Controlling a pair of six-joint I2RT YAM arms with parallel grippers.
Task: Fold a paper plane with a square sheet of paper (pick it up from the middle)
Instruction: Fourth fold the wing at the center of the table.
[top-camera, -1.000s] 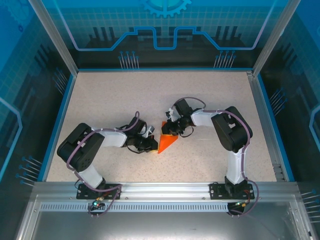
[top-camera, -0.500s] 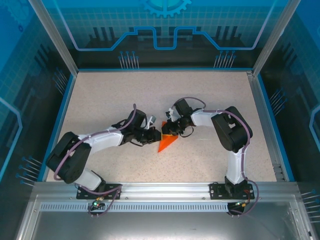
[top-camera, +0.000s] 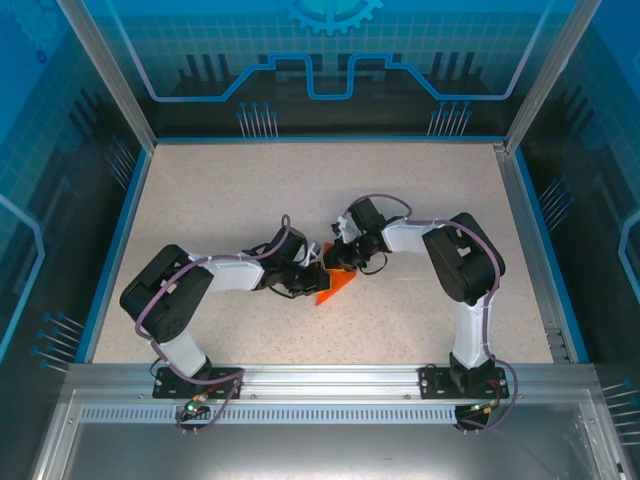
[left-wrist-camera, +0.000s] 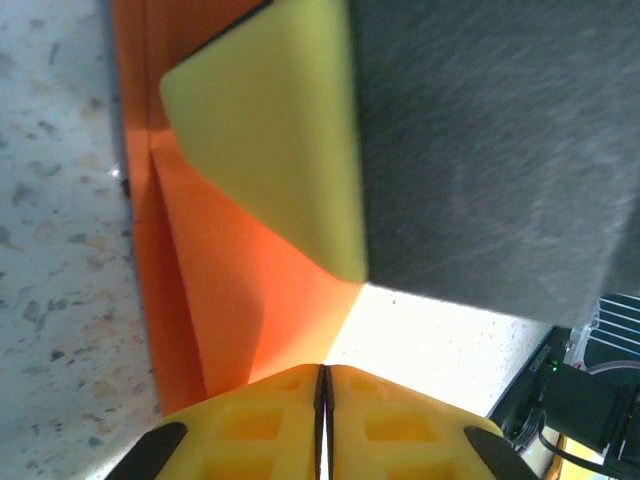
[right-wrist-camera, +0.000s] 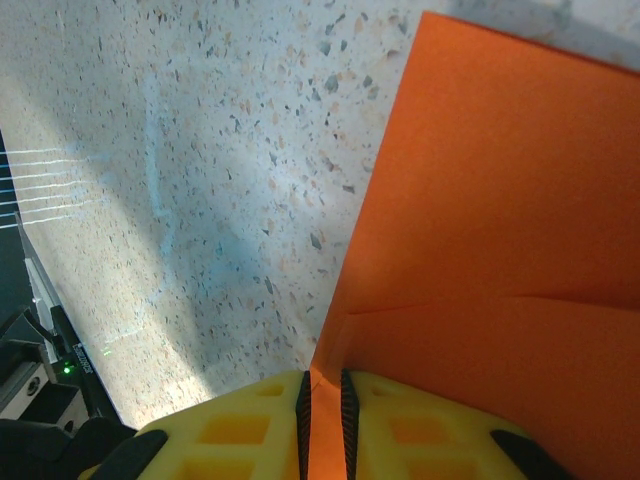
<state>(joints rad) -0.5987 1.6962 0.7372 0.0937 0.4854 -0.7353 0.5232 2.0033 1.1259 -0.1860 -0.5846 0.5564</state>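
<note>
We judge the paper light and floppy, best held at folds; right gripper pinches it, left gripper slightly open.

The paper is thin, matt orange and sharply creased. The table is pale and speckled, smooth with a faint sheen. The fingers look like moulded yellow plastic, the front rail like brushed metal.

A pale speckled table is bordered in blue on three sides and closed by a metal rail at the near edge. A folded orange paper is laid near its middle.
</note>
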